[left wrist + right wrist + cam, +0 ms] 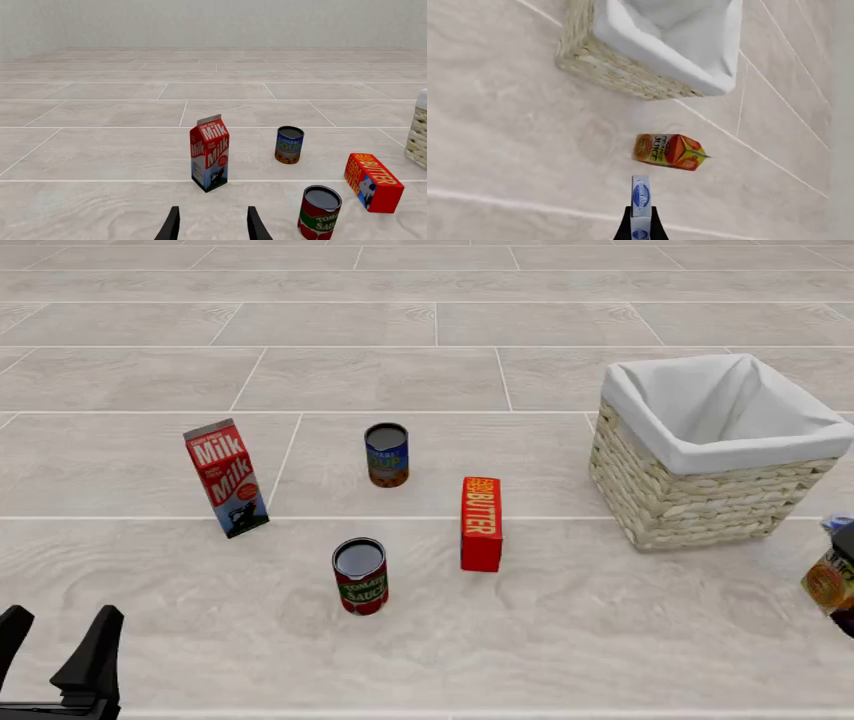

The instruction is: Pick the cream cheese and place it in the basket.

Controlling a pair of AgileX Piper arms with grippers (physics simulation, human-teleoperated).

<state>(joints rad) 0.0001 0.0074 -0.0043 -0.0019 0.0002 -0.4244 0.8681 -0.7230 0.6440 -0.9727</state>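
Observation:
In the right wrist view my right gripper (640, 231) is shut on the cream cheese (641, 197), a thin pale blue-and-white box held edge-on between the fingers, above the floor. The wicker basket (620, 70) with its white lining lies ahead of it, and it stands at the right in the front view (694, 495). In the front view only a dark part of the right arm (843, 535) shows at the right edge, and the cream cheese partly shows there. My left gripper (54, 655) is open and empty at the near left; it also shows in the left wrist view (213, 227).
An orange juice carton (668, 151) lies between the right gripper and the basket; it also shows at the right edge of the front view (827, 582). A milk carton (227, 478), a soup can (387, 455), a red butter box (481, 523) and a tomato sauce can (360, 576) stand on the tiled surface.

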